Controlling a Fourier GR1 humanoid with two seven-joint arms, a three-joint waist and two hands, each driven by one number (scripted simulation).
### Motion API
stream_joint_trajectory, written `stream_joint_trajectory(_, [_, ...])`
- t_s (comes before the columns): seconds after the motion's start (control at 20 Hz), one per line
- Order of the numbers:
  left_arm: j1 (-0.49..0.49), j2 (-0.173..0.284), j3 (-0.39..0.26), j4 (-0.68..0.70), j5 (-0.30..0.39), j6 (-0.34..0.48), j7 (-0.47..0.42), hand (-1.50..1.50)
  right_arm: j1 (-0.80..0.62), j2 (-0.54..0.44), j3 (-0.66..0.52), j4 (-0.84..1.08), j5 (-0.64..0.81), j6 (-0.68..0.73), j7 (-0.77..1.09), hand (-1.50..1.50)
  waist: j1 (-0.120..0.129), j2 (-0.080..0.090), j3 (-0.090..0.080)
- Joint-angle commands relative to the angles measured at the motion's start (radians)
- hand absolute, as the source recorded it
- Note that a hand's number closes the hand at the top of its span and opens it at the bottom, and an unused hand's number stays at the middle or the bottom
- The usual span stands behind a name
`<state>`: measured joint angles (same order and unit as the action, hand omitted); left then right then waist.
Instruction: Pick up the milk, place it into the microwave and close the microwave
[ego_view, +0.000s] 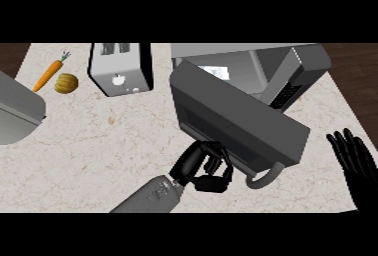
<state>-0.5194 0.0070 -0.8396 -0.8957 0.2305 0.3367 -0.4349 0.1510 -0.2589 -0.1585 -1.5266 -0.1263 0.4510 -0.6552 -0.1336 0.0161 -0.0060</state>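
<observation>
Below frame centre, left hand (204, 167) lay curled against the half-shut door (236, 122), holding nothing visible — closing step, apparently. Milk (216, 72) stood inside the microwave (295, 65), upper middle. Right hand (354, 160) rested open at right edge. Next — push door fully shut.

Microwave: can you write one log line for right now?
left hand: on microwave door | door: partly open | milk: inside microwave | right hand: resting open

Carrot (47, 75): far left of my counter (111, 135).
Potato (66, 83): just right of it.
Toaster (120, 69): right of both.
Grey appliance (18, 112): my left edge.
</observation>
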Motion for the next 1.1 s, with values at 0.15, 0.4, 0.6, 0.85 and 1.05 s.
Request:
stream_joint_trajectory(0.15, [-0.087,-0.007,-0.063,-0.038,0.176,0.099,-0.034,1.5,0.015,-0.033,0.03,-0.106,-0.078,0.088,0.058,-1.5,-0.059,0.01,-0.002])
stream_joint_trajectory(0.4, [-0.13,-0.007,-0.052,-0.021,0.267,0.19,-0.07,1.5,-0.025,-0.072,0.023,-0.163,-0.106,0.087,0.122,-1.5,-0.07,0.016,-0.003])
stream_joint_trajectory(0.6, [-0.173,-0.007,-0.006,-0.023,0.349,0.28,-0.07,1.5,-0.036,-0.111,0.007,-0.181,-0.129,0.109,0.144,-1.5,-0.093,0.023,-0.003])
stream_joint_trajectory(0.85, [-0.236,-0.007,-0.002,0.016,0.414,0.356,-0.073,-1.5,-0.068,-0.143,-0.021,-0.214,-0.157,0.104,0.173,-1.5,-0.117,0.029,-0.001])
stream_joint_trajectory(1.05, [-0.297,-0.007,0.021,0.065,0.471,0.393,-0.033,-1.5,-0.09,-0.19,-0.054,-0.214,-0.149,0.115,0.168,-1.5,-0.146,0.036,0.001])
